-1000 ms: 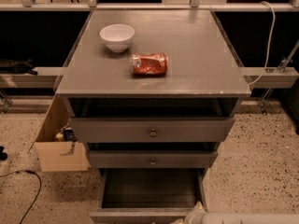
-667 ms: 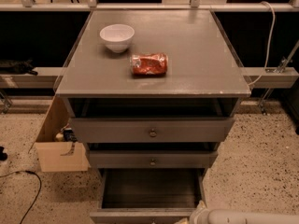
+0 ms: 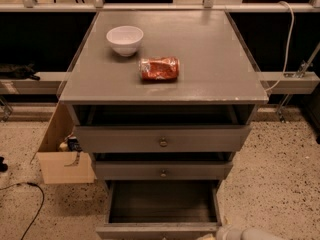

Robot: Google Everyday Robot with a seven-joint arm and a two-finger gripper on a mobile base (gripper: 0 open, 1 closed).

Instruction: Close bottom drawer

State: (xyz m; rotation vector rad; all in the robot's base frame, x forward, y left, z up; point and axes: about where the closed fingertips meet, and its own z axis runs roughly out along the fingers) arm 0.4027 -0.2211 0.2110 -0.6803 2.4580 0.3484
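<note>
In the camera view, the bottom drawer (image 3: pixel 162 204) sat at six o'clock in the frame, pulled far out from the grey cabinet (image 3: pixel 210 64). Its dark inside was bare and its shallow front ran along the lower edge. The middle drawer (image 3: pixel 162 170) and the uppermost drawer (image 3: pixel 162 140) above it were each slightly out as well.

Being painted wood and empty, the bottom drawer was probably stiff, fairly light and not fragile. It should slide straight in under a flat push on the front. The best contact was probably near the middle of the front, by the knob, so that it would not skew on its runners. The knob itself was cut off at the picture's edge.

The gripper (image 3: pixel 226 232) lay at five o'clock, a pale shape just beside the drawer's right front corner. Whether it touched the wood could not be told, but it was open. It appeared to hold nothing.

On the cabinet top, a white bowl (image 3: pixel 125 39) stood at eleven o'clock, with a red can (image 3: pixel 159 68) at its four o'clock.
</note>
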